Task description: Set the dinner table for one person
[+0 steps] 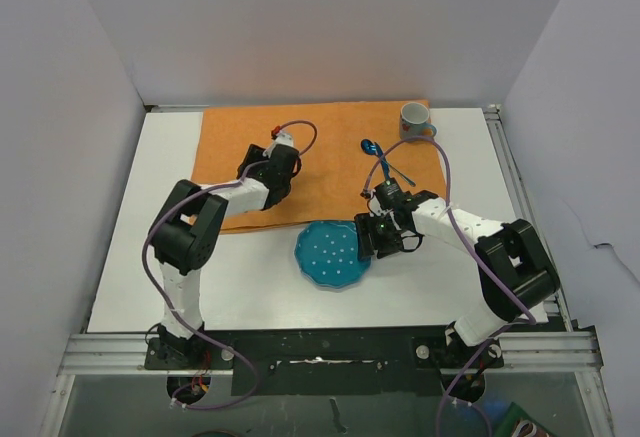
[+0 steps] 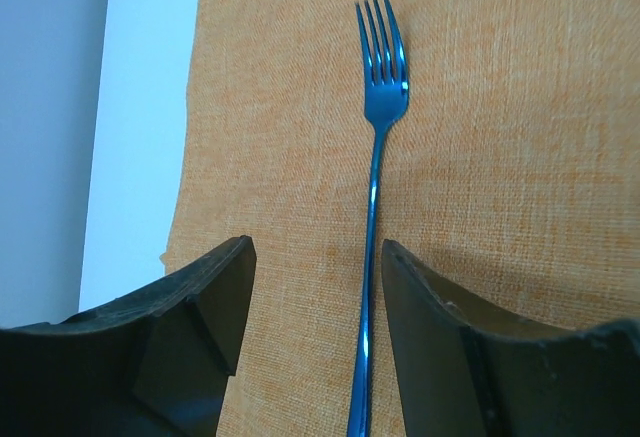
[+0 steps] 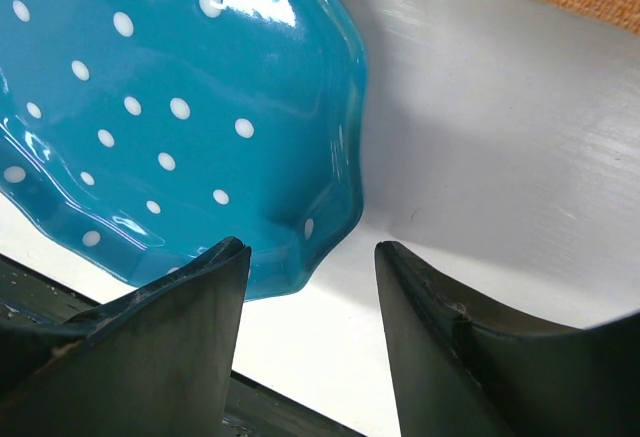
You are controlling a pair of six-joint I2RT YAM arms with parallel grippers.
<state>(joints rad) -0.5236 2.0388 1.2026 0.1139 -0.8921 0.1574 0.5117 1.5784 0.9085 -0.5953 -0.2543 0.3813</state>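
Okay, table (image 1: 240,297): big white slab filling the top view, arm bases at 6 o'clock, orange cloth (image 1: 330,147) over the 12 o'clock part. Rigid, heavy, smooth by the look of it, so probably slick under crockery. Nothing to grab there really, just a surface for setting stuff down; any gripping better done on the pieces. Left gripper (image 2: 315,257) over the cloth at about 11 o'clock, jaws wide apart, nothing clamped, blue fork (image 2: 372,207) flat on the cloth with its handle running between the jaws. Thin, hard, glossy, so best pinched mid-handle. Right gripper (image 3: 312,252) low at the 3 o'clock rim of the teal dotted plate (image 3: 180,107), jaws apart, straddling the wavy edge, not squeezing it as far as can be told. Plate on bare table just toward 6 o'clock of centre, near the cloth's 6 o'clock edge. Glazed and breakable, so gentle rim grip. Mug (image 1: 414,120) up at 1 o'clock on the cloth corner.
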